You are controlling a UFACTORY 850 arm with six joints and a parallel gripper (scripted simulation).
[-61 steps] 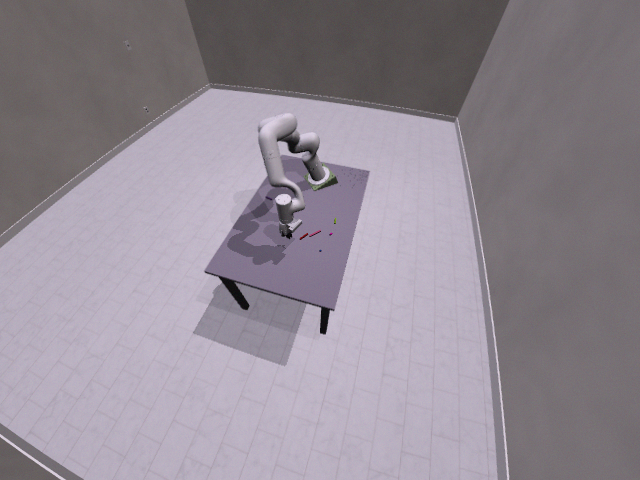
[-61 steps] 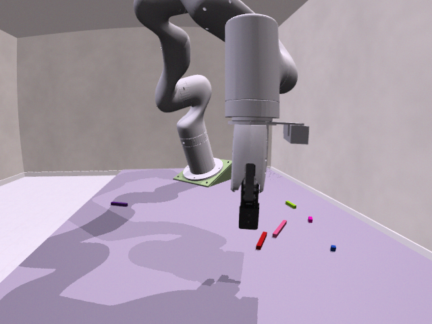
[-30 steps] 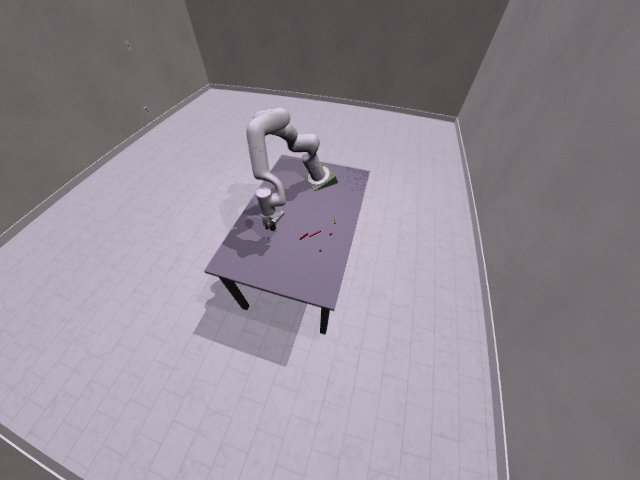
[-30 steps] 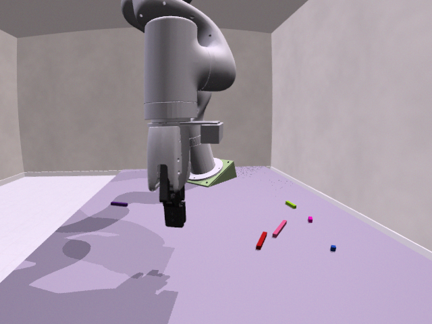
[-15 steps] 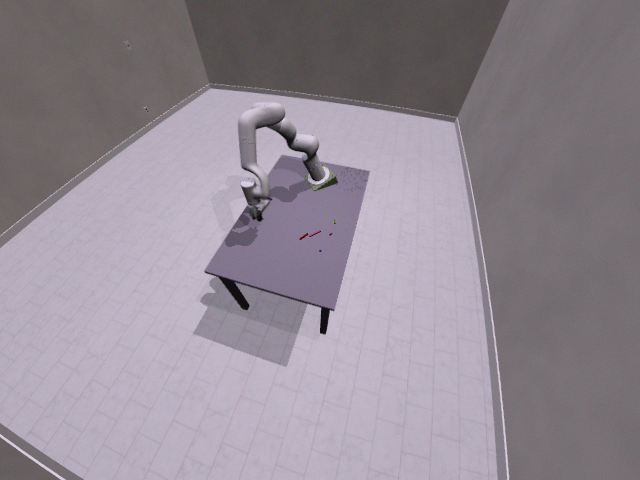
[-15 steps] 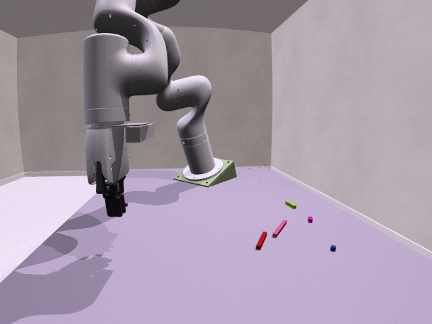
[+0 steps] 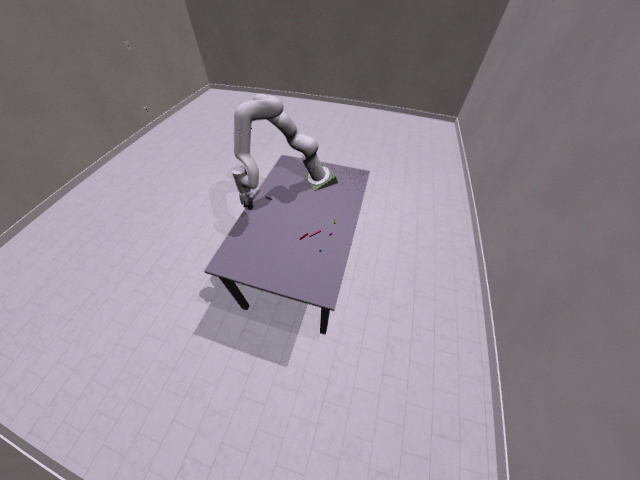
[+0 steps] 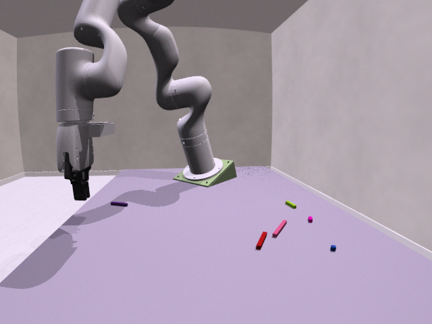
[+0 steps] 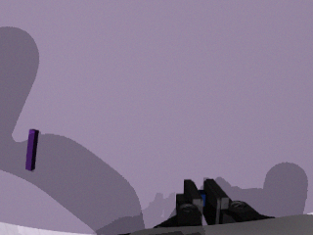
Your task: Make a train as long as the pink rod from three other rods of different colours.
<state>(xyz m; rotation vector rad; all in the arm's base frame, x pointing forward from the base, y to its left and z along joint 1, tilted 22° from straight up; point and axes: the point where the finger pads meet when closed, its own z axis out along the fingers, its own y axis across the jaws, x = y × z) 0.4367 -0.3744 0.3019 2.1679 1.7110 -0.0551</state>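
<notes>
My gripper (image 7: 248,205) (image 8: 80,196) (image 9: 197,196) hangs just above the table's left edge, shut on a small blue piece (image 9: 203,202) that shows only as a sliver between the fingers. A purple rod (image 7: 268,197) (image 8: 119,203) (image 9: 30,149) lies flat a little to its right. Far across the table lie the pink rod (image 7: 315,233) (image 8: 279,228) and a red rod (image 7: 303,236) (image 8: 261,239), near each other and roughly in line. A lime rod (image 7: 334,221) (image 8: 290,204), a magenta rod (image 7: 330,234) (image 8: 310,219) and a blue cube (image 7: 320,250) (image 8: 333,248) lie apart around them.
The arm's base (image 7: 320,179) (image 8: 209,175) stands on a green wedge at the table's back edge. The purple table (image 7: 268,268) drops off just left of the gripper.
</notes>
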